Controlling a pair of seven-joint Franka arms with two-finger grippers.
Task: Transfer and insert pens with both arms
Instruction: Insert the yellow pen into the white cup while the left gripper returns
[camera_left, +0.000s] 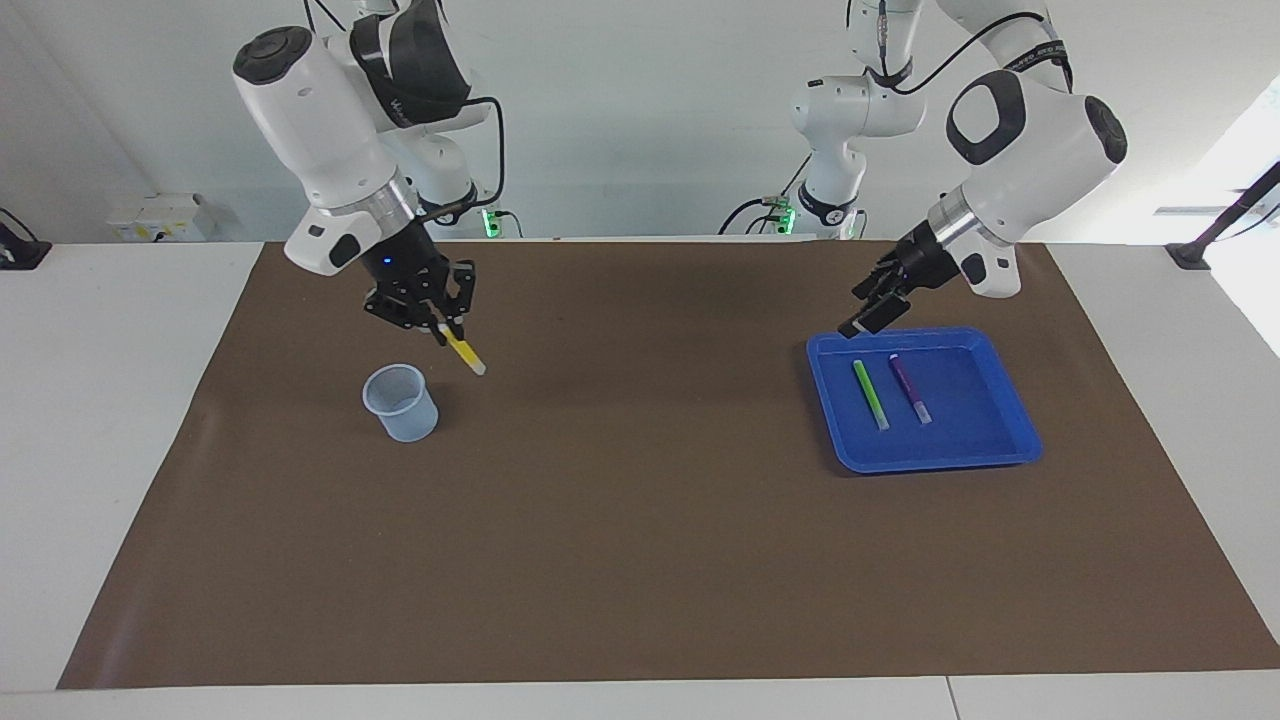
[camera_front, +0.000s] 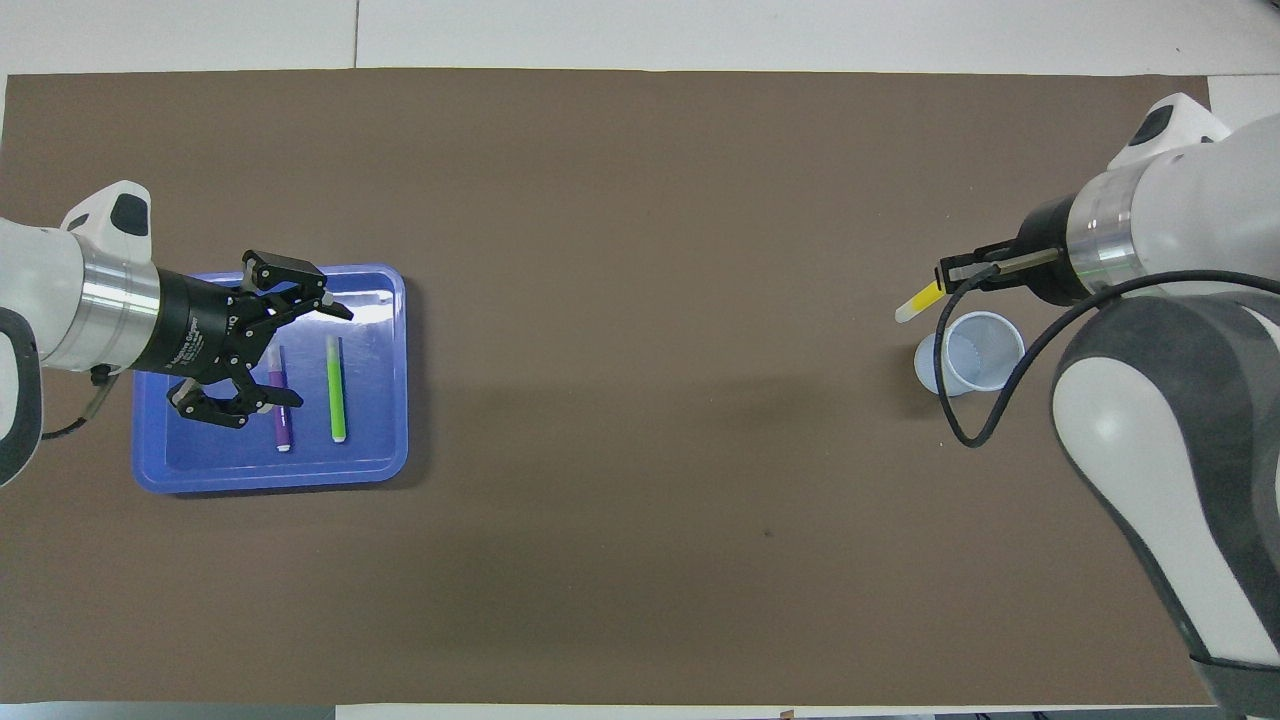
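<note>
From the facing view, the right pincer (camera_left: 441, 327) hangs over the brown mat (camera_left: 640, 560) just beside the small translucent plastic cup (camera_left: 401, 402), on the side nearer the robots. Its fingertips are pressed together on the slim yellow marker pen (camera_left: 465, 353), which slants down out of them — pale tip lowest, above the mat next to the cup's rim and not in the cup. The left pincer (camera_left: 871, 312) hovers over the robots' edge of the shallow blue plastic tray (camera_left: 1010, 455) at the left arm's end of the surface, gripping nothing. In the tray lie the slim green marker pen (camera_left: 870, 394) and the slim purple marker pen (camera_left: 910, 388), side by side, apart from each other.

From overhead, the left pincer (camera_front: 308, 352) is spread wide — its fingers straddle the purple pen (camera_front: 279, 413), with the green pen (camera_front: 337, 390) just beside them. The right pincer (camera_front: 943, 279) is closed on the yellow pen (camera_front: 918, 301), whose free end points toward the middle of the surface, over the mat by the cup (camera_front: 968, 352).
</note>
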